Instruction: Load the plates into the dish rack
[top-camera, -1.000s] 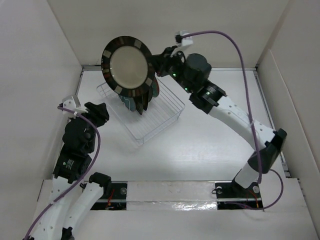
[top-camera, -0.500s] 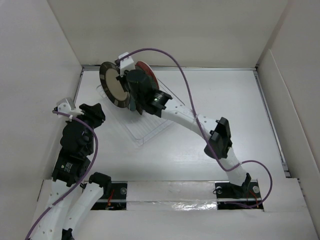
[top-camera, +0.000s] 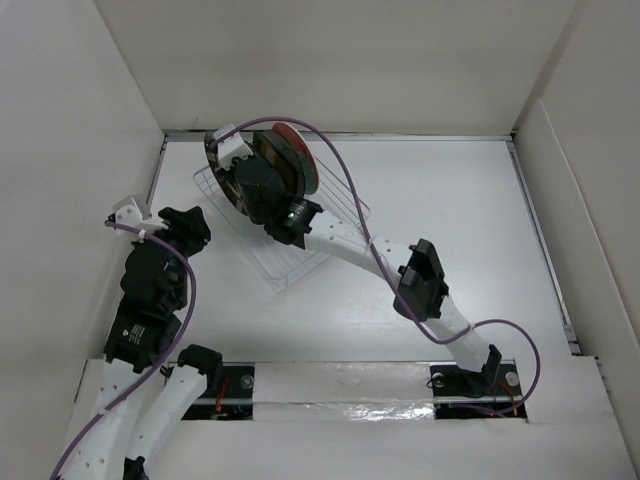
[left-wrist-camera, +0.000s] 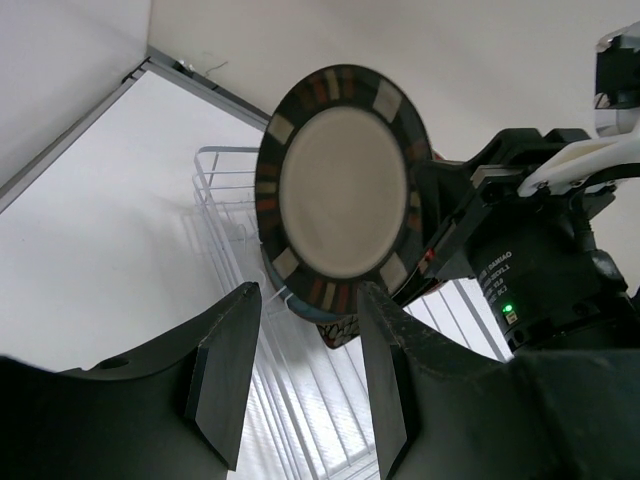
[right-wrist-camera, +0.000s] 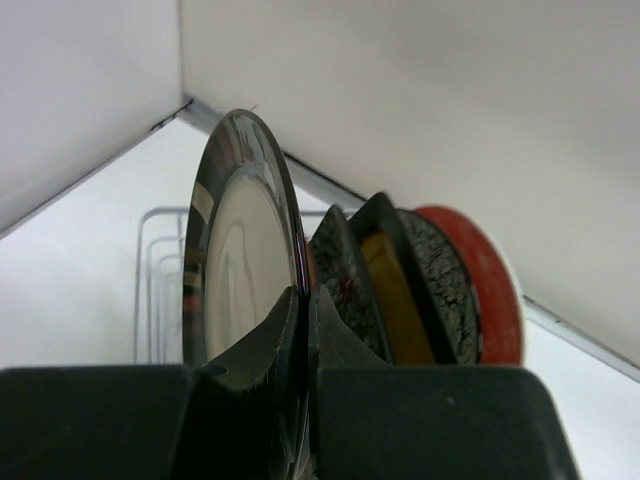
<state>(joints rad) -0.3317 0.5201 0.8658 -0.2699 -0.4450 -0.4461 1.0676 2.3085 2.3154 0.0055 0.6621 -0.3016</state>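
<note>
My right gripper (right-wrist-camera: 308, 300) is shut on the rim of the round dark striped-rim plate (right-wrist-camera: 240, 250) and holds it upright, edge-on, at the left end of the clear dish rack (top-camera: 300, 262). Behind it, more plates stand in a row: a dark floral one (right-wrist-camera: 340, 265), an amber-centred one (right-wrist-camera: 385, 290), a dark crackled one (right-wrist-camera: 445, 280) and a red-backed one (right-wrist-camera: 490, 290). In the top view the right gripper (top-camera: 238, 178) is over the rack's far left corner. In the left wrist view the striped plate (left-wrist-camera: 345, 195) faces the open, empty left gripper (left-wrist-camera: 305, 400), which is short of it.
The rack (left-wrist-camera: 225, 190) lies at an angle near the back left corner of the white walled enclosure. My left gripper (top-camera: 185, 228) sits left of the rack, close to the left wall. My right arm (top-camera: 400, 275) stretches diagonally over the rack's near right side.
My right arm has swung the striped plate from high and face-up down and left, turning it edge-on at the rack's left end. My left arm has barely shifted.
</note>
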